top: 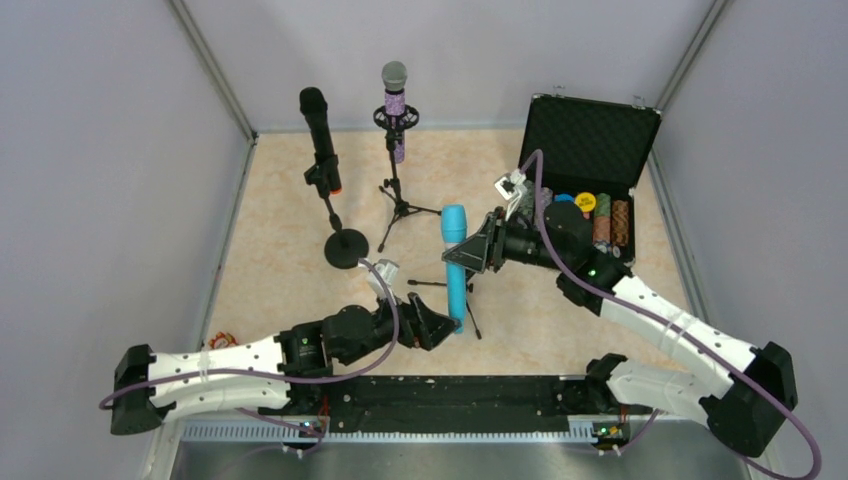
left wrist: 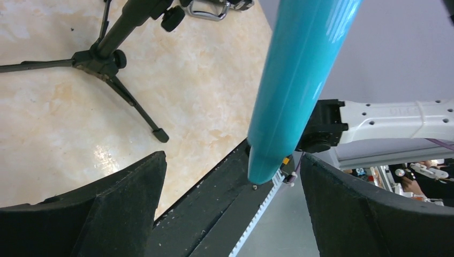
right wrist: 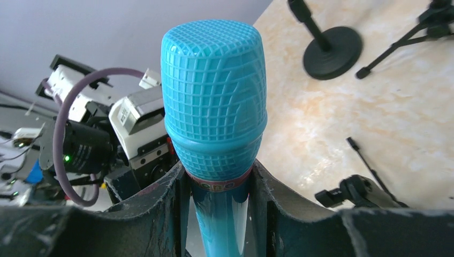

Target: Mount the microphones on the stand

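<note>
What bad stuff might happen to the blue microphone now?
The cyan microphone is pinched only near its head by the right claw, so it might swing or slip. The left claw is open near its bottom end; closing off-centre might knock it. It might also bump the small tripod stand over.

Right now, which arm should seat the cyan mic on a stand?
Right. The right gripper is shut on the cyan mic just under its head; the left gripper is open, its fingers flanking the mic's tail without gripping.
</note>
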`<state>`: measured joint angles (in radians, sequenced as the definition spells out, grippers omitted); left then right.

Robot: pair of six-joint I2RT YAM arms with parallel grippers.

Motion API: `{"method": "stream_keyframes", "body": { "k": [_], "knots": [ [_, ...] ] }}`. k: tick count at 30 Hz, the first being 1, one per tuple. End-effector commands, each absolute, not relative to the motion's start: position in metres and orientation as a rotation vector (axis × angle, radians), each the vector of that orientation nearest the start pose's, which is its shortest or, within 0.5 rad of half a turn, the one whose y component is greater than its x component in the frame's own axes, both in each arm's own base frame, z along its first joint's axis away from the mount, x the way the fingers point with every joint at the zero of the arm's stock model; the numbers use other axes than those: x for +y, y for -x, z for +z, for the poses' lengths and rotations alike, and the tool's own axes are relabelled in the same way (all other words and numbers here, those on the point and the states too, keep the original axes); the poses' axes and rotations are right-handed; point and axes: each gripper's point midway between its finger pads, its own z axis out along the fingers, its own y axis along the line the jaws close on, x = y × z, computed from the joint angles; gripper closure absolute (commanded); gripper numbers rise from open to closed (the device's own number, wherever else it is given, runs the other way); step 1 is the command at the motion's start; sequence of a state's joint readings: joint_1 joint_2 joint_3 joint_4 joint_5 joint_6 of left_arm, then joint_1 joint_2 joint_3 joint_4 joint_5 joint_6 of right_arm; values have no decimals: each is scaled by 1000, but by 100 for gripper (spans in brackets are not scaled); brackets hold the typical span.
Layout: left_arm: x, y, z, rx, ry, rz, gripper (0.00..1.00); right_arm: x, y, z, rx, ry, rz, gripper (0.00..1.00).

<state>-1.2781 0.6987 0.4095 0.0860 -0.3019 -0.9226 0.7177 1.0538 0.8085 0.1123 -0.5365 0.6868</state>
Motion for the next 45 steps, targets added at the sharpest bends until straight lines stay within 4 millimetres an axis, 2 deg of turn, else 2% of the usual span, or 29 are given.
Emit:
{"method": "stream_keyframes", "body": {
  "k": [1, 9, 17, 21, 24, 26, 30, 36, 41, 45],
  "knots": [
    [-293, -111, 181, 1996, -97, -1255, 1, 290, -207, 325, 1717, 409, 1271, 100],
    [-295, -107, 138, 2130, -150, -1139, 1, 253, -213, 356, 1579, 335, 1087, 100],
    [-282, -122, 105, 2267, -132, -857, 1, 215, -220, 376, 1475, 243, 923, 100],
    [-262, -135, 80, 2396, 37, -718, 1, 196, -221, 383, 1431, 189, 853, 100],
    [-251, -141, 62, 2485, 174, -710, 1, 186, -220, 389, 1393, 164, 826, 100],
    [-249, -145, 58, 2508, 225, -738, 1, 181, -219, 392, 1373, 155, 810, 100],
    [-245, -161, 68, 2470, 259, -749, 1, 172, -220, 395, 1351, 142, 765, 100],
    [-238, -194, 108, 2354, 207, -661, 1, 171, -222, 397, 1325, 148, 744, 100],
    [-227, -220, 145, 2272, 39, -449, 1, 176, -224, 397, 1305, 162, 755, 100],
    [-239, -228, 178, 2218, -191, -424, 4, 182, -223, 403, 1283, 192, 775, 100]
  ]
}}
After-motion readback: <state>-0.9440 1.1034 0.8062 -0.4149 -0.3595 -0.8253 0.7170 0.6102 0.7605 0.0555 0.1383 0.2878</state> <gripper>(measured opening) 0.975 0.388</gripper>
